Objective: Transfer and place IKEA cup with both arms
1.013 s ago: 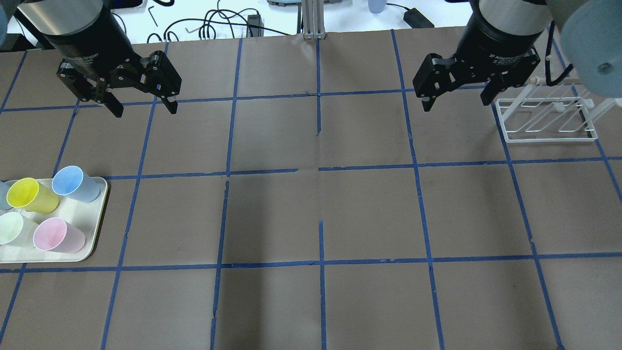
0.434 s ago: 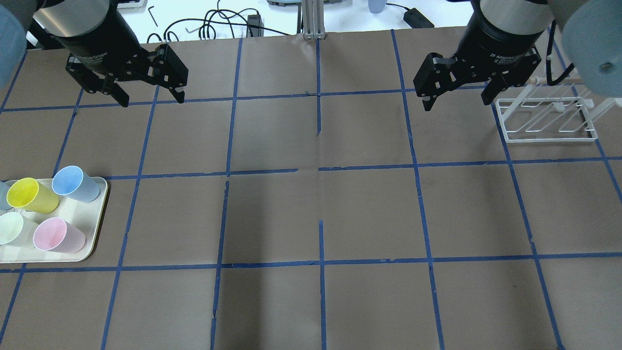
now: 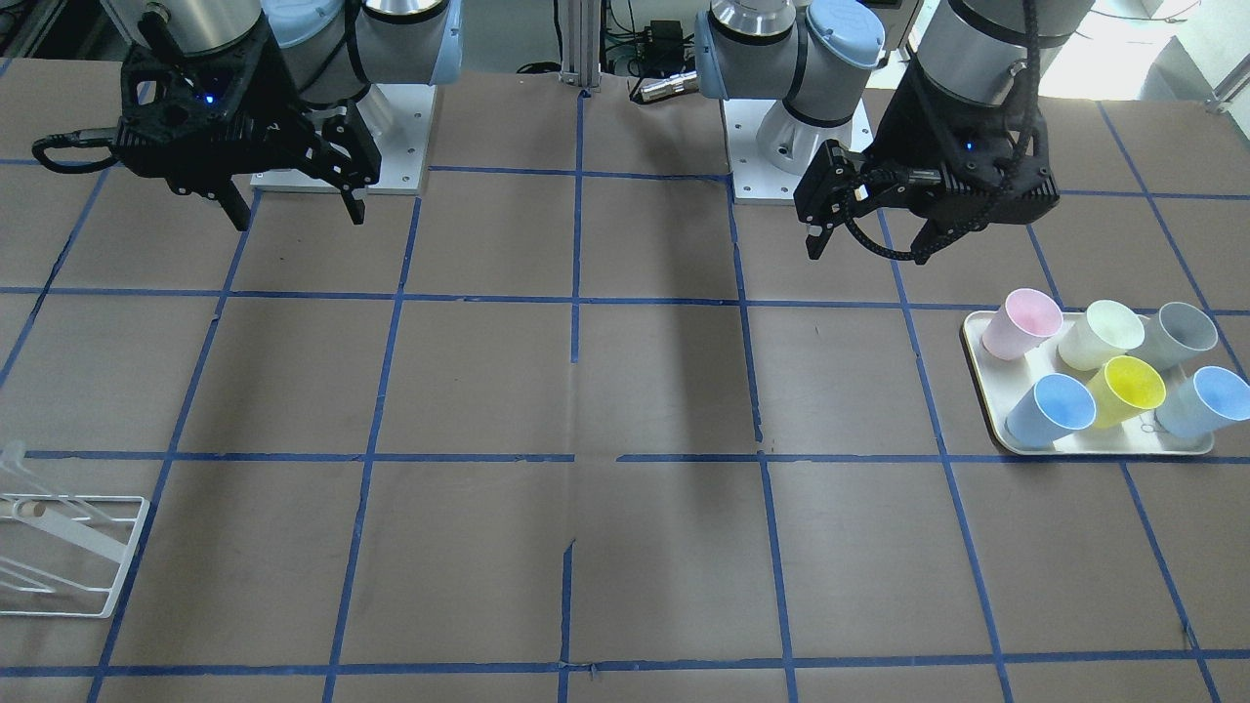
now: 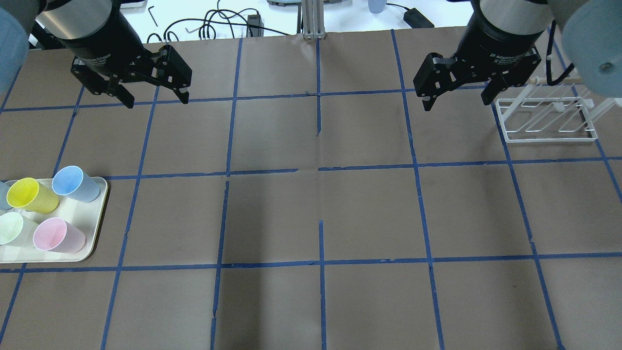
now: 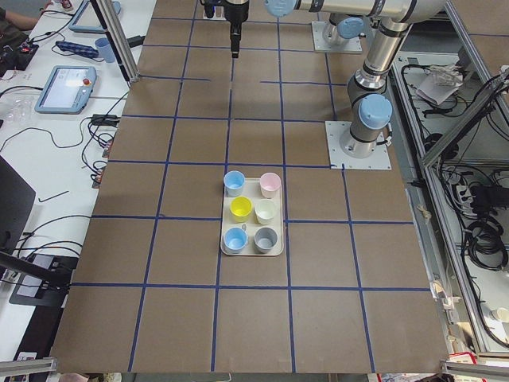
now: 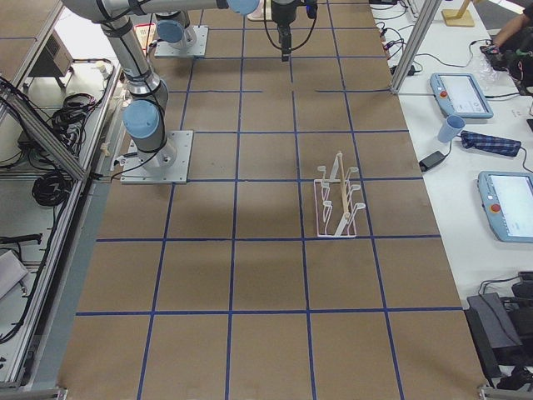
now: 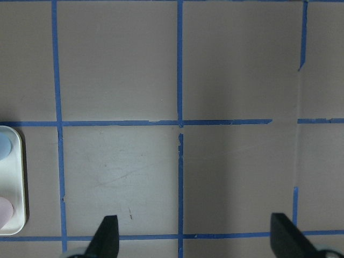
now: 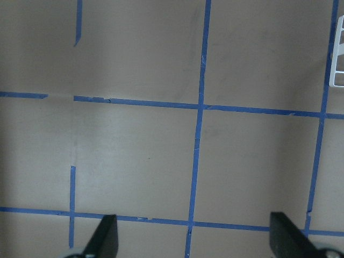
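Note:
The pale grey IKEA cup (image 3: 1182, 332) stands upright at a corner of a cream tray (image 3: 984, 391), among several pastel cups. It also shows in the exterior left view (image 5: 265, 238) and is off the edge of the overhead view. My left gripper (image 4: 156, 101) is open and empty, high above the table and well short of the tray (image 4: 93, 243). It also shows in the front-facing view (image 3: 867, 250). My right gripper (image 4: 457, 104) is open and empty next to a white wire rack (image 4: 546, 139). It also shows in the front-facing view (image 3: 297, 217). Both wrist views show spread fingertips over bare table.
The tray holds pink (image 4: 58, 235), yellow (image 4: 30, 195), cream-green (image 4: 10, 228) and light blue (image 4: 74, 183) cups. The rack (image 6: 337, 208) stands at the table's right end. Brown paper with a blue tape grid covers the table. Cables and tablets lie beyond the far edge.
My left gripper has moved a little to the right and toward the far side, still open. My right gripper has not moved.

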`<state>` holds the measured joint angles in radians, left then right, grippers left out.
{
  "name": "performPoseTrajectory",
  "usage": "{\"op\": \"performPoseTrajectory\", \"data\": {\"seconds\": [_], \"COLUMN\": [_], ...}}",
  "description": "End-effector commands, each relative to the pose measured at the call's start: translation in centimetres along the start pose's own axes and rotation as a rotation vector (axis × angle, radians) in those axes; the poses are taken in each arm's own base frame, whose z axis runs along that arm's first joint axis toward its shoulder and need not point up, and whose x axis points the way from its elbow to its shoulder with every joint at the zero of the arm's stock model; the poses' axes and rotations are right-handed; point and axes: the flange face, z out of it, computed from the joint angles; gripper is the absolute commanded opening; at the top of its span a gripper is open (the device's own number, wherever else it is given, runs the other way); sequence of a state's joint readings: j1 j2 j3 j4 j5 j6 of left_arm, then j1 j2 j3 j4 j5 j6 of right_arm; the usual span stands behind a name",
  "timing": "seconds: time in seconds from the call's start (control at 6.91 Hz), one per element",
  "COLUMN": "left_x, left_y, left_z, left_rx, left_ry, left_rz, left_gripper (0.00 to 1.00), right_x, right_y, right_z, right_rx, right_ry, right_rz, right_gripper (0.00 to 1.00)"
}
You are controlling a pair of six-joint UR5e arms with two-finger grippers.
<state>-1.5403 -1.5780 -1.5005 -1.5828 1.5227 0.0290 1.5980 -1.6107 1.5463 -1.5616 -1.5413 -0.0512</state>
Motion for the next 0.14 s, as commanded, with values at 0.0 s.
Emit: {"op": "performPoseTrajectory", "data": {"seconds": [0.0], "left_x": [-0.04], "left_y": [0.07], "left_z": [0.01], "left_rx": [-0.001], "left_ry": [-0.011], "left_rz": [0.008], "left_gripper": [1.00], "right_x": [-0.02], "right_y": [0.01], "right_z": [0.00], "right_rx": [0.000], "right_ry": [0.000], "right_rz": [0.000], "right_gripper": [1.00]}}
